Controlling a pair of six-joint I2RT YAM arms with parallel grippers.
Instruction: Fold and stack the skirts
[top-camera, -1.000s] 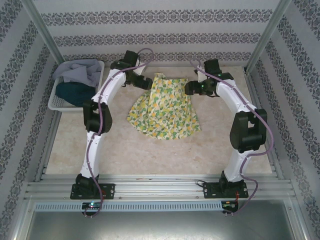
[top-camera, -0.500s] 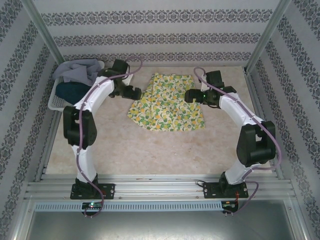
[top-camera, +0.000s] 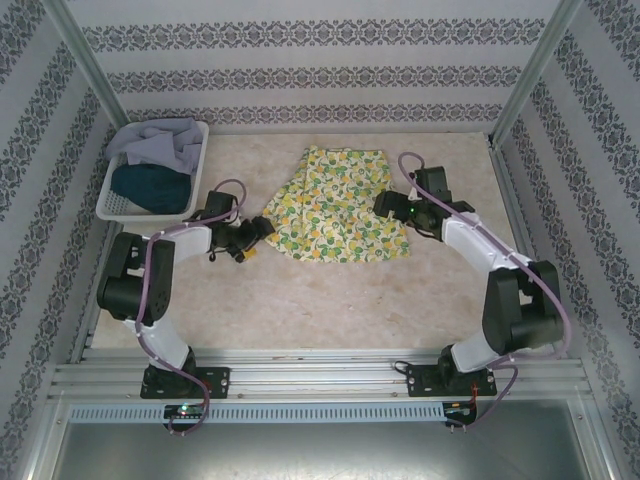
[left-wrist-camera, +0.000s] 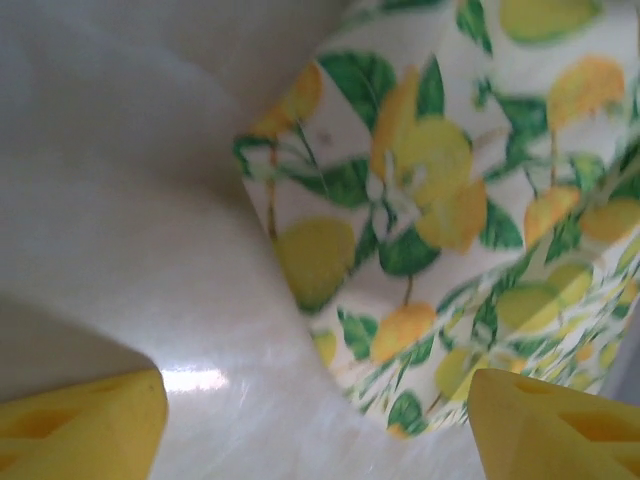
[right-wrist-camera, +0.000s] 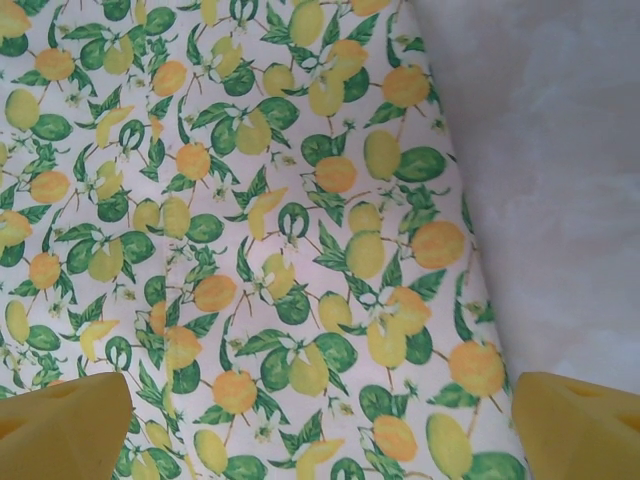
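The yellow skirt (top-camera: 330, 210) lies spread mid-tabletop (top-camera: 300, 300), nearer the far edge. With your left gripper (top-camera: 254, 241) apart at its near-left hem corner and your right gripper (top-camera: 383, 206) apart over its right side, catch both cloth layers and lift evenly, so the fold lands square.

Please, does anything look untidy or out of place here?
Only slightly: the plain grey-lavender cloth skirt lies bunched in the white lattice plastic basket, draped over its far rim. The yellow fruit-print skirt lies flat.
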